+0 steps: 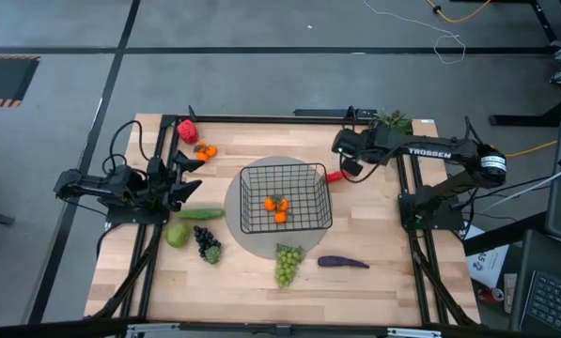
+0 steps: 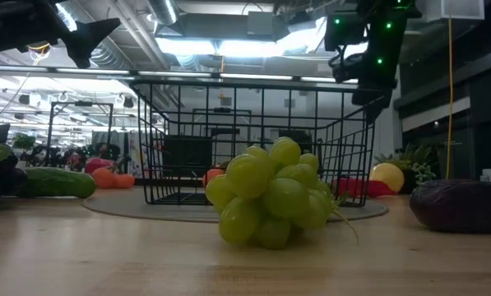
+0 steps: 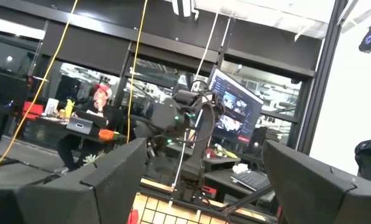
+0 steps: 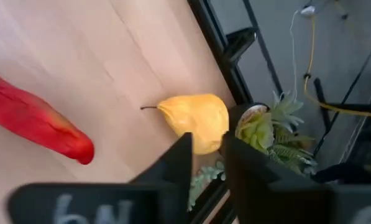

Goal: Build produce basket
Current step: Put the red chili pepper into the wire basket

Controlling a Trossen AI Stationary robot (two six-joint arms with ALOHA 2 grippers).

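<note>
The right gripper [image 1: 341, 147], jaws nearly closed and empty, hovers near the yellow pear [image 4: 194, 119] and red chili [image 4: 36, 122], while the left gripper [image 1: 188, 178] waits, jaws open, beside the wire basket [image 1: 285, 197].

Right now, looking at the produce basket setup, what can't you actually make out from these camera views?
- Yellow pear: the right wrist view shows it beside the red chili, but in the high view the right arm covers it.
- Right pincer: blurred, nearly closed; but a gap shows between its fingers.
- Basket contents: orange pieces show from above; the low view hides them behind green grapes.
- Eggplant: cut off by the low view's edge.
</note>
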